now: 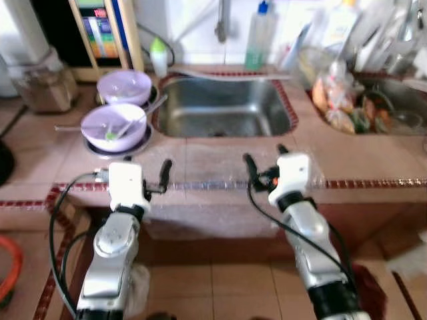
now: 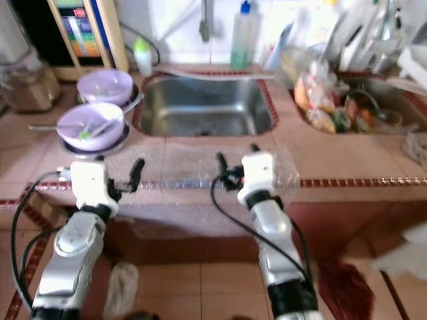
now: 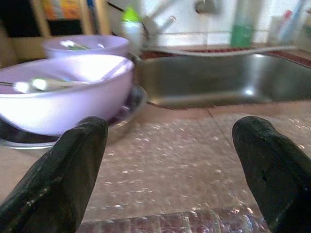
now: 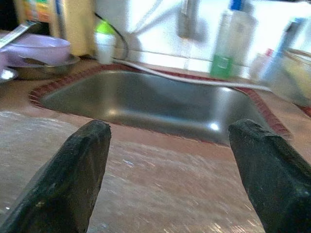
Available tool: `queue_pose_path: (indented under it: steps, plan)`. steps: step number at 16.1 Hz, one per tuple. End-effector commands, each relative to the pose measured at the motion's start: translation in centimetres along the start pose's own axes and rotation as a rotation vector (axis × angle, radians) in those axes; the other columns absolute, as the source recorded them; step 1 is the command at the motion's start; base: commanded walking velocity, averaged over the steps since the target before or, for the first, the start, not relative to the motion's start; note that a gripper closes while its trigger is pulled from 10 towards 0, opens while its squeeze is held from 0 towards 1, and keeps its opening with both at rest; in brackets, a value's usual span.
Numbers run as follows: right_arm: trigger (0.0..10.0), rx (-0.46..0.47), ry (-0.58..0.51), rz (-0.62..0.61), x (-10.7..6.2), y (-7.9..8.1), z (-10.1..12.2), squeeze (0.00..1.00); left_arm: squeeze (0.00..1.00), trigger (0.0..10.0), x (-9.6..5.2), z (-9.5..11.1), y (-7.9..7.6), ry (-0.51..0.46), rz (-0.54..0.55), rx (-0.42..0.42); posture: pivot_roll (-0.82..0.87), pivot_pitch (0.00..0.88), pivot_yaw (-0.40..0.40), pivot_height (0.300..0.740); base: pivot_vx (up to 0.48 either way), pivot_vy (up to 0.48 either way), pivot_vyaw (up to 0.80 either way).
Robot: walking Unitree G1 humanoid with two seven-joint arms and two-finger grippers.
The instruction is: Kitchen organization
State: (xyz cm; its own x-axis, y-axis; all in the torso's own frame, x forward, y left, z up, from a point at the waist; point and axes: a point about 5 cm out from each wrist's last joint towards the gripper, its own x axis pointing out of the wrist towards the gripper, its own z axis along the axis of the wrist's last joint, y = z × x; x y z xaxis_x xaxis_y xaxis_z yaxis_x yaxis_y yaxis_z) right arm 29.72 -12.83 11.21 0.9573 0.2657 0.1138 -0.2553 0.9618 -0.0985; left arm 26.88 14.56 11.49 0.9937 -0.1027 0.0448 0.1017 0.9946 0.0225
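A steel sink (image 1: 223, 107) is sunk into the tiled counter straight ahead. Left of it stand two purple bowls, the far one (image 1: 125, 87) and the near one (image 1: 113, 125), which holds a spoon and sits on a metal plate. A clear bubble-wrap sheet (image 1: 213, 175) lies along the counter's front edge. My left gripper (image 1: 137, 168) hovers open at that edge, just in front of the near bowl (image 3: 68, 92). Over the same sheet my right gripper (image 1: 265, 157) is open before the sink (image 4: 146, 102). Nothing is between either pair of fingers.
A faucet (image 1: 220, 27), a soap bottle (image 1: 259, 37) and a small green-capped bottle (image 1: 159, 57) stand behind the sink. A second sink basin with bagged vegetables (image 1: 347, 107) is at the right, a jar (image 1: 43, 83) at the far left. A plastic bag (image 2: 120, 287) lies on the floor.
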Motion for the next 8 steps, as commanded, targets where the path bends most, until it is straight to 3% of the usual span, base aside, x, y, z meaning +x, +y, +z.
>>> queue_pose_path:
  steps: [1, 7, 8]
  plan:
    - [10.0, -0.001, 0.017, -0.017, -0.2, -0.7, -0.4, 0.00, 0.00, 10.0, 0.2, 0.3, -0.4, -0.016, -0.004, 0.004, 0.05, 0.000, -0.020, 0.740, 0.000, 0.000, 0.48]
    - [10.0, 0.011, -0.015, 0.008, 0.7, 0.1, 0.0, 0.00, 0.00, 10.0, 0.8, 1.5, 0.7, -0.070, 0.026, 0.039, 0.07, 0.000, 0.000, 0.740, 0.000, 0.000, 0.80]
    - [10.0, 0.032, -0.026, -0.004, 0.8, 0.0, 0.1, 0.00, 0.00, 10.0, 0.8, 1.7, 0.9, -0.074, 0.020, 0.043, 0.07, 0.000, 0.004, 0.740, 0.000, 0.000, 0.00]
